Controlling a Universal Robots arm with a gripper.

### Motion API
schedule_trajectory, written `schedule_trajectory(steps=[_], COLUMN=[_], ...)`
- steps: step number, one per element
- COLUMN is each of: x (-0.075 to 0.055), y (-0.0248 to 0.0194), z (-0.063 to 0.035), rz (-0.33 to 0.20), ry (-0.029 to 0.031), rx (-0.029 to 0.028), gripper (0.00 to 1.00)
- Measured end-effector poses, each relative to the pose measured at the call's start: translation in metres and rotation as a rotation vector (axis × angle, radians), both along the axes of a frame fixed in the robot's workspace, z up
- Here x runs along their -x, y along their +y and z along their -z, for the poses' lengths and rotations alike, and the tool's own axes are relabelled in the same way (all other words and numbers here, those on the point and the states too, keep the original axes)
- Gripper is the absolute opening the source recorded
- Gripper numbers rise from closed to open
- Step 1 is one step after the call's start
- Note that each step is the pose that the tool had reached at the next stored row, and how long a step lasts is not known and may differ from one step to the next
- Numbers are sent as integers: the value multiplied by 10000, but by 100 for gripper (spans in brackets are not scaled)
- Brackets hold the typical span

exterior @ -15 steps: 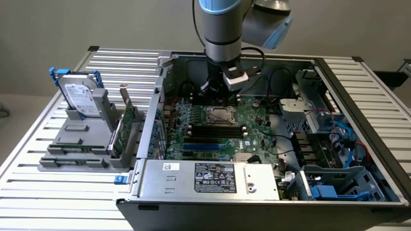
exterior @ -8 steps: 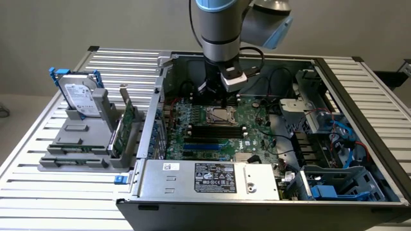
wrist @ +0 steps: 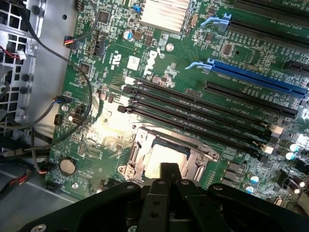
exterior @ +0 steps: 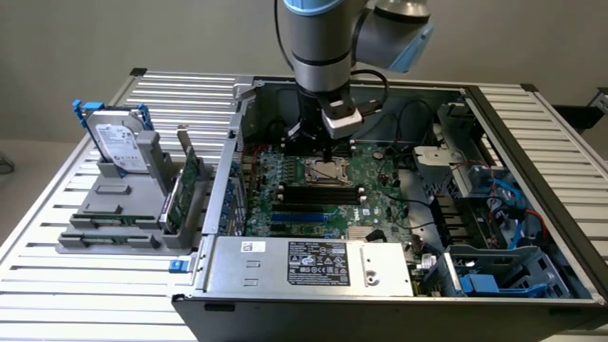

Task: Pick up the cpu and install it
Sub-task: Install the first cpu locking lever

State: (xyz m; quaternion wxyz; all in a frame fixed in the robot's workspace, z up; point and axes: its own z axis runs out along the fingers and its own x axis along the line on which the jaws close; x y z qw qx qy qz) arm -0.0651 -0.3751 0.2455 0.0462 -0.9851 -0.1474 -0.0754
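Exterior view: the grey robot arm reaches down into the open black computer case (exterior: 532, 214) standing on the slatted metal worktop (exterior: 57, 285), with the pincer (exterior: 328, 153) directly above the metal-framed processor socket (exterior: 324, 172) on the green motherboard (exterior: 380, 203). The small flat square silver-grey cpu (exterior: 325, 172) lies in that socket. In the wrist view the cpu (wrist: 166, 162) sits inside the socket frame (wrist: 137, 162), and the pincer (wrist: 169, 170) is closed, its black tip resting at the chip's top face. On the exterior view's left, a silver hard drive (exterior: 116, 142) with blue handles stands upright in a grey holder (exterior: 114, 214).
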Motion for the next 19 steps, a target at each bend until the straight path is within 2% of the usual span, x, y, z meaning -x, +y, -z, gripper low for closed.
schedule_trajectory(steps=[10,15,19], x=[94,124,142], y=[-143,-205,-250], z=[-37,-44,-45], rz=[2,2,7], ry=[63,129,208], rx=[-1,0,0], gripper=[11,11,11])
